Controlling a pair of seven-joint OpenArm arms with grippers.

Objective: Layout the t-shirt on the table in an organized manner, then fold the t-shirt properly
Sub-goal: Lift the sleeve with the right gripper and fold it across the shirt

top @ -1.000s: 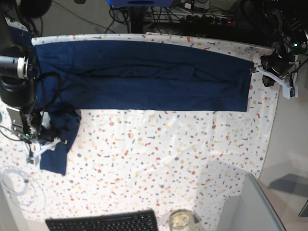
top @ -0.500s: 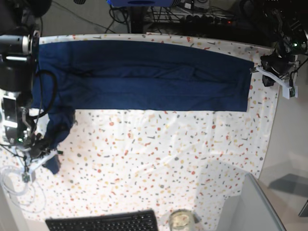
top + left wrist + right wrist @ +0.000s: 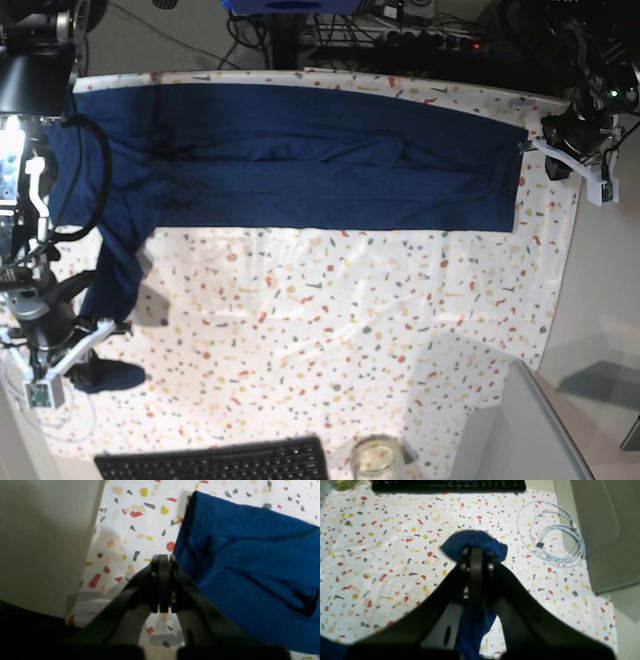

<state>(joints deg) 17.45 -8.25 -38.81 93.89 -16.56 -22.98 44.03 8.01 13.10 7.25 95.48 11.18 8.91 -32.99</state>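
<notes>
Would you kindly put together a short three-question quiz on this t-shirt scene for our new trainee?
1. True or false: the right pincer is shut on a bunched part of the t-shirt.
2. Multiple choice: in the base view, the main body of the t-shirt lies A) in a long band along the far edge of the table, B) beside the keyboard, C) hanging off the table.
3. Fill in: in the right wrist view, the coiled pale thing lying on the table is a ____.

Key: 1 true; 2 A; 3 cable.
</notes>
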